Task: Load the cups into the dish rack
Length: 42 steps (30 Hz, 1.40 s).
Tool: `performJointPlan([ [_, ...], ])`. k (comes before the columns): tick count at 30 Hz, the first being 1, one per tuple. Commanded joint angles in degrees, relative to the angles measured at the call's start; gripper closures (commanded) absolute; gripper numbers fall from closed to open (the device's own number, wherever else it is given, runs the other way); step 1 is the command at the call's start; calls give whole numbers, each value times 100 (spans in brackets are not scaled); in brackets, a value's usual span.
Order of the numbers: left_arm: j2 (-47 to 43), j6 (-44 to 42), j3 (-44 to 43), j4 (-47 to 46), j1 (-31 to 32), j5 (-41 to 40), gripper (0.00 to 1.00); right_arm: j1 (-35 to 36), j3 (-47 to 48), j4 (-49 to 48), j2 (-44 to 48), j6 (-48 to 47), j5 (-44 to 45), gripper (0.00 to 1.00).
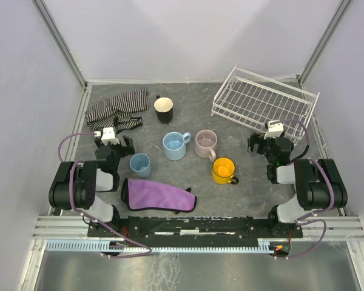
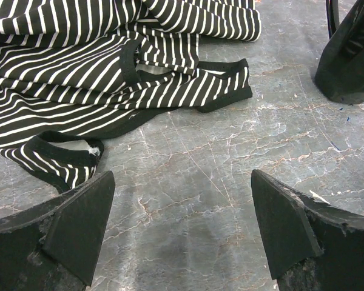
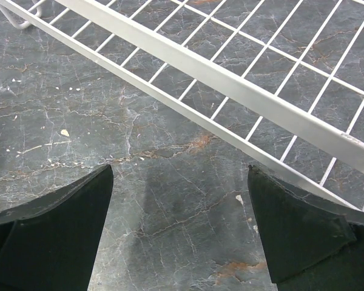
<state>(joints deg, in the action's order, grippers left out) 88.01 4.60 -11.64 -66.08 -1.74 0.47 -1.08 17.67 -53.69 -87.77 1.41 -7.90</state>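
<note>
Cups awaiting loading, none gripped. Left end effector hovering wide, empty, beside striped cloth. Dusty-blue cup, black cup, light-blue cup, pink cup, yellow cup sitting on tabletop. Dish rack lying empty; right end effector gaping, empty, facing it.

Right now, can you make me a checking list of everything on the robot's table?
Surface: dark grey marbled table, with a few pale specks.
Cups: five seen, all upright on the table, none in the rack: black cup, light blue mug, pink mug, yellow mug, dusty-blue cup.
Dish rack: white wire, far right, nothing in it.
Clutter: striped cloth far left; purple cloth near the front.
Grippers: left gripper, fingers apart, holding nothing, beside the striped cloth; right gripper, fingers apart, holding nothing, just short of the rack's edge.
Cables: purple cables loop along both arms, away from the cups.
Surroundings: pale walls, metal frame posts.
</note>
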Motion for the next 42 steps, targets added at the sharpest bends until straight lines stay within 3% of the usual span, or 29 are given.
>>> performJointPlan([
  [1, -116, -234, -125, -209, 25, -56, 1, 5, 52, -176, 112, -90, -12, 1],
  [12, -105, -229, -154, -189, 19, -65, 1, -14, 119, -41, 117, -70, -23, 0],
  [15, -169, -205, -139, -227, 24, -92, 1, -5, 194, 168, 348, 145, 479, 0],
  [16, -402, -134, -267, 133, 24, -238, 1, 3, 335, 728, 589, 160, 498, 0],
  [18, -815, 2, -1009, 1843, 25, -508, 1, 58, 749, 1978, 1159, 85, 403, 0],
  [20, -1067, -37, -1542, 2935, 24, -338, 1, 81, 954, 2749, 1735, 228, 444, 0],
  [27, -2328, 48, -2106, 4480, 22, -22, 1, 105, 1496, 4583, 3068, 903, 475, 1],
  [31, -2645, 347, -2934, 5701, 24, 343, 1, 110, 2558, 5875, 2625, 1291, 505, 2],
  [39, -1766, 1233, -4958, 7384, 250, 496, 1, 261, 5750, 9154, 679, 1383, 250, 4],
  [42, -1583, 1386, -5424, 7598, 504, 513, 1, 366, 6594, 9895, -119, 1459, -130, 6],
])
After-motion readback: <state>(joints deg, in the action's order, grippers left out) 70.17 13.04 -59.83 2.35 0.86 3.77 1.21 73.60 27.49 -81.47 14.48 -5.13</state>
